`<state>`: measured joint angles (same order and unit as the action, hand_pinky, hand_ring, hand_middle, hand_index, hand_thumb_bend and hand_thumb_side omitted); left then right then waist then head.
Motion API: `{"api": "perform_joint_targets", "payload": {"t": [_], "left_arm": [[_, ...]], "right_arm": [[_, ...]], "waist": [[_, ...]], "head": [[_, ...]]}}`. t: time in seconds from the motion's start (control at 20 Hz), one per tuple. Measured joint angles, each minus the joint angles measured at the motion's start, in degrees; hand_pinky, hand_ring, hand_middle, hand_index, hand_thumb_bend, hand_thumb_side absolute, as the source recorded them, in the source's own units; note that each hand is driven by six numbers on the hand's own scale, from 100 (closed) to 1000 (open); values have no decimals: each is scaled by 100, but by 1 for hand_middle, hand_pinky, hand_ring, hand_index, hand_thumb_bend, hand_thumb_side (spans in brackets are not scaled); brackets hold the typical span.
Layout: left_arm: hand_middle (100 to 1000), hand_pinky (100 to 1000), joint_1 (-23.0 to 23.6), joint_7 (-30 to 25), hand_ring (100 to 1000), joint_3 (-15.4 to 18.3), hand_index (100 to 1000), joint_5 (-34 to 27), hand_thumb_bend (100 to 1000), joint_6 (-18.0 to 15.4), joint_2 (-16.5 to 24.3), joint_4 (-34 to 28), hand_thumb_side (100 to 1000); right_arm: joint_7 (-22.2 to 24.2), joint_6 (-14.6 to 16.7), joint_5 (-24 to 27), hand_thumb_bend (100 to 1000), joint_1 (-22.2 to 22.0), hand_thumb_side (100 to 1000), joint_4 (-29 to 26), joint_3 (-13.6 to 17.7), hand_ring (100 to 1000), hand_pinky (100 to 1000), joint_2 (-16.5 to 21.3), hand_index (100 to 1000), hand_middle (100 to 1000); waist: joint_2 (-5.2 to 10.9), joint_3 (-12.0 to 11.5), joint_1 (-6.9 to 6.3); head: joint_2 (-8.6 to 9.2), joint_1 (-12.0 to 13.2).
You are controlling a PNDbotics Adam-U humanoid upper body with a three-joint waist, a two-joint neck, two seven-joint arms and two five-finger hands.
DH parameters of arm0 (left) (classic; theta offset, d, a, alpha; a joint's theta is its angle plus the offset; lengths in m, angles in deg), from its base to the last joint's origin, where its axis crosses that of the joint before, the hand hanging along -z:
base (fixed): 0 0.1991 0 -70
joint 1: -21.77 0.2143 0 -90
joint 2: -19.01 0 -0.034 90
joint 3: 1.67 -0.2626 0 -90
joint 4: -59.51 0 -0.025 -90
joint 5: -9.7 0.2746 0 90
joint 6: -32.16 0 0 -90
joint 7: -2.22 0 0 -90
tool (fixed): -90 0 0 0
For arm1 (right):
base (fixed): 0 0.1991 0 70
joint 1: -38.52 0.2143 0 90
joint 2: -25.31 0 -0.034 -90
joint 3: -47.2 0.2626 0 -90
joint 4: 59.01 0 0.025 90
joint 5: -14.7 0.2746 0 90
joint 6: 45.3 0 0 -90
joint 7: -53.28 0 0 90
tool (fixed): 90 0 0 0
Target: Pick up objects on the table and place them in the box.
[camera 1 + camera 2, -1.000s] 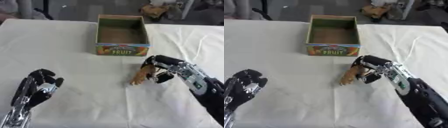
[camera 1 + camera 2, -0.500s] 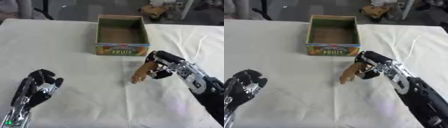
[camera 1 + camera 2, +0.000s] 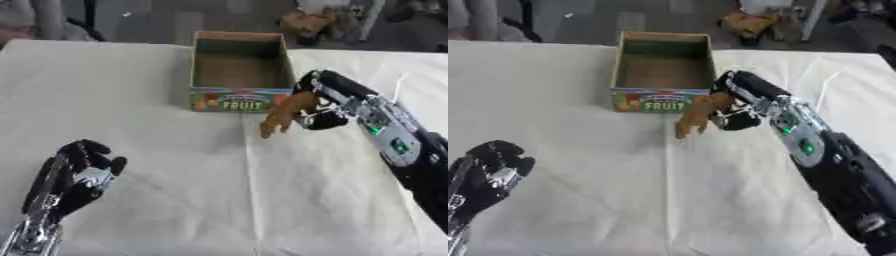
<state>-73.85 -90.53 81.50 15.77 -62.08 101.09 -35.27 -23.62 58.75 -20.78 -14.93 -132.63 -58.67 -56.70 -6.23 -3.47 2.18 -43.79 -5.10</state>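
Fingers (image 3: 317,120) of our right hand (image 3: 325,100) curl around the brown toy animal (image 3: 284,113), held off the table (image 3: 175,190) just beside the fruit box (image 3: 239,70), so we should carry it above the rim before releasing, while our left hand (image 3: 77,167) rests idle, fingers curled.

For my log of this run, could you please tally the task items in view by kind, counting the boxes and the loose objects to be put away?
Boxes: 1, the open FRUIT box, nothing visible inside.
Loose objects: 1, a brown toy-like object, held by the right hand just in front of the box.
Total: 2
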Motion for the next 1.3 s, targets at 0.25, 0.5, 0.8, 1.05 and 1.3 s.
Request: {"api": "perform_joint_targets", "payload": {"t": [0.25, 0.5, 0.8, 1.05, 1.3], "left_arm": [[560, 572, 7, -23, 532, -33, 581, -3, 573, 15, -3, 2, 397], [560, 572, 10, -76, 532, -87, 581, -23, 571, 13, -42, 3, 397], [560, 572, -13, -166, 531, -184, 581, -57, 569, 7, -95, 3, 397], [559, 572, -102, -246, 531, -258, 581, -98, 570, 5, -107, 3, 395], [559, 572, -176, -309, 531, -320, 580, -110, 572, 1, -145, 1, 394]], "right_arm": [[-23, -125, -74, 100, 512, 198, 345, 177, 601, 660, -31, 514, 390], [-138, -293, -305, 100, 1067, 198, 1168, 440, 587, 651, -303, 511, 377], [-470, -712, -658, 100, 1587, 198, 2537, 1036, 568, 638, -701, 509, 362], [-855, -1053, -951, 100, 1891, 198, 3436, 1405, 570, 638, -854, 524, 376], [-1191, -1230, -1190, 100, 2003, 198, 3944, 1581, 590, 647, -932, 647, 483]], "waist": [[36, -39, -64], [59, -185, -154], [49, -477, -239], [-7, -799, -255], [-51, -1063, -291]], "head": [[0, -27], [0, -128], [0, -352], [0, -521], [0, -673]]}}
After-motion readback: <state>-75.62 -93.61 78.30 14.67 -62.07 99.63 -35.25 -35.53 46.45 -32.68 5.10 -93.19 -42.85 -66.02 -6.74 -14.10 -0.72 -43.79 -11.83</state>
